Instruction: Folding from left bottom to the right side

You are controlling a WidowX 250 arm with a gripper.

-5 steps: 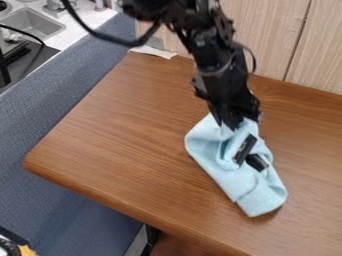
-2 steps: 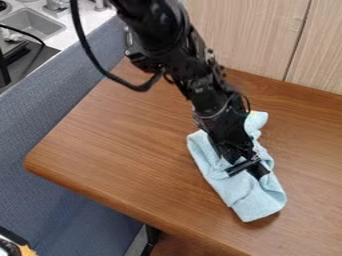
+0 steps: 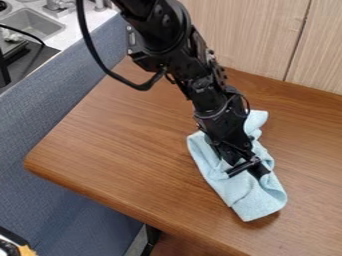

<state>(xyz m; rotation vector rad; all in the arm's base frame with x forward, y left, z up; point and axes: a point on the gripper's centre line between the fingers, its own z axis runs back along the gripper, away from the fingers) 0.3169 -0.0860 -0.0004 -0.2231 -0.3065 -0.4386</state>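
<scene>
The black gripper (image 3: pixel 248 170) hangs low over the middle of the light blue cloth (image 3: pixel 257 203), its two dark fingers nearly closed at the cloth's surface. The cloth lies bunched and partly folded on the brown wooden table (image 3: pixel 127 145), right of the table's middle. One end of it shows beyond the arm at the upper right, and the other end points toward the table's front edge. The arm covers the cloth's upper middle part. Whether any fabric is between the fingers, I cannot tell.
A wood-panelled wall (image 3: pixel 254 37) stands along the table's back edge. Blue-grey upholstery (image 3: pixel 67 110) runs beside the table's left edge. At the upper left are a sink (image 3: pixel 33 24) and a counter. A black cable loops beside the arm.
The gripper has moved down and forward over the cloth, with the arm lower. The cloth's far end now sticks out to the upper right, and its folds have shifted slightly.
</scene>
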